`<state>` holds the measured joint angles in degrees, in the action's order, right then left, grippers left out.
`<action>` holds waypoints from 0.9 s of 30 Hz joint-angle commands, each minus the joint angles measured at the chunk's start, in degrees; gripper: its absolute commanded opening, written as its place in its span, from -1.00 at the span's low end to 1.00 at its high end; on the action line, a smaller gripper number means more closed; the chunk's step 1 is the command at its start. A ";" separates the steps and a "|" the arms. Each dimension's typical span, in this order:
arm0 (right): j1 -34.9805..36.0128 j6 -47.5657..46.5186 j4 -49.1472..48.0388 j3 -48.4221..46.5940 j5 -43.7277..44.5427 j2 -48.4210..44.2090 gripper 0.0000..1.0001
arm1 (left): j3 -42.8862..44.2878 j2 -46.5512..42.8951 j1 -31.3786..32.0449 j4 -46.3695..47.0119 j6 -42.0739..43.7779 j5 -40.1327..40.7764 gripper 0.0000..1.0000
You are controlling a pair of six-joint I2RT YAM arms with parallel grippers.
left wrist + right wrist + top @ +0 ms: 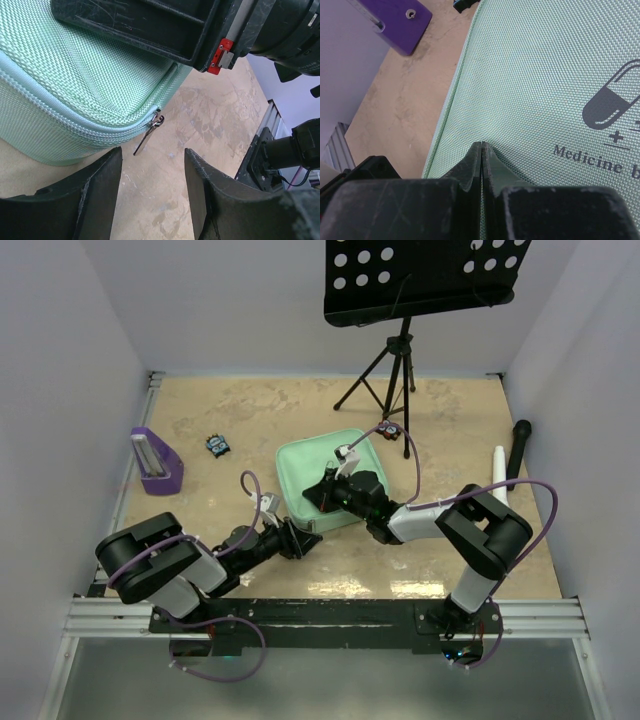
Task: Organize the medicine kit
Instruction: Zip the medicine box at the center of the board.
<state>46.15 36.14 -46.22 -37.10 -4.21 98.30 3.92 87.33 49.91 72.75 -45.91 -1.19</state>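
The medicine kit, a mint-green woven case, lies closed at the table's middle with its pill logo facing up. My right gripper is shut, and its joined tips rest on the lid near the left edge. In the top view that gripper sits over the case's near side. My left gripper is low at the case's front corner, open with only bare table between its fingers. The dark zipper pull hangs from the zipped seam just ahead of those fingers, untouched.
A small purple stand is at the left. A little black and blue item lies to the left of the case. A music stand's tripod is at the back. A white tube and a black cylinder lie along the right wall.
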 commanded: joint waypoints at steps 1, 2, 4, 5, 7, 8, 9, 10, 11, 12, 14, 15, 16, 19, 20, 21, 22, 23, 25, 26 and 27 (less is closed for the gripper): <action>0.34 -2.74 15.19 3.35 -2.03 4.53 -1.00 | 1.00 -0.32 -0.25 16.46 0.82 0.93 0.15; 0.34 -2.74 15.19 3.18 -2.12 4.53 -1.00 | 1.09 -0.32 -0.25 16.46 0.74 0.93 0.16; 0.26 -2.83 15.19 3.26 -2.03 4.53 -1.00 | 1.17 -0.41 -0.25 16.81 0.82 0.93 0.17; 0.34 -2.83 15.19 3.26 -2.12 4.53 -1.00 | 1.17 -0.41 -0.25 17.16 0.82 0.93 0.18; 0.34 -2.83 15.19 3.18 -2.12 4.53 -1.00 | 1.17 -0.58 -0.25 17.86 0.82 0.67 0.18; 0.34 -2.83 15.19 3.26 -2.03 4.53 -1.00 | 1.26 -0.76 -0.17 17.95 0.74 0.58 0.18; 0.34 -2.83 15.28 3.26 -2.03 4.53 -1.00 | 1.26 -0.84 -0.25 17.95 0.82 0.58 0.18; 0.34 -2.83 15.19 3.18 -2.12 4.62 -1.00 | 1.26 -1.19 -0.25 17.87 0.82 0.40 0.18; 0.34 -2.83 15.19 3.26 -2.12 4.62 -1.00 | 1.52 -1.37 -0.25 17.78 0.82 0.31 0.16; 0.34 -2.83 15.19 3.26 -2.03 4.62 -1.00 | 1.53 -1.46 -0.25 17.78 0.82 0.31 0.15; 0.26 -2.74 15.19 3.09 -2.12 4.62 -1.00 | 1.53 -1.81 -0.25 17.78 0.82 0.31 0.14; 0.34 -2.83 15.19 3.18 -2.12 4.62 -1.00 | 1.53 -2.07 -0.25 17.86 0.82 0.23 0.14; 0.34 -2.92 15.19 3.18 -2.03 4.62 -1.00 | 1.61 -2.25 -0.25 17.69 0.91 0.22 0.13; 0.34 -2.83 15.28 3.18 -2.03 4.62 -1.00 | 1.70 -2.69 -0.25 17.16 1.09 0.49 0.11; 0.26 -2.83 15.28 3.09 -2.03 4.62 -1.00 | 1.70 -2.86 -0.25 17.07 1.17 0.66 0.11; 0.43 -2.83 15.28 3.18 -2.03 4.53 -1.00 | 1.61 -2.87 -0.25 16.90 1.17 0.66 0.10; 0.34 -2.83 15.28 3.18 -2.03 4.53 -1.00 | 1.61 -2.87 -0.25 16.98 1.17 0.66 0.08; 0.34 -2.83 15.37 3.09 -2.03 4.53 -1.00 | 1.70 -2.87 -0.25 16.99 1.26 0.66 0.05; 0.34 -2.83 15.28 3.09 -2.03 4.53 -1.00 | 1.70 -2.69 -0.25 17.16 1.26 0.66 0.01; 0.34 -2.83 15.28 3.18 -2.03 4.53 -1.00 | 1.70 -2.60 -0.25 17.16 1.26 0.75 -0.01; 0.26 -2.83 15.28 3.09 -2.03 4.44 -1.00 | 1.70 -2.60 -0.25 17.07 1.26 0.93 -0.03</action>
<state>46.15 36.05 -46.24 -37.10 -4.23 98.30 4.38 85.45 49.91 72.75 -45.87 -1.08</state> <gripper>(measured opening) 0.007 0.501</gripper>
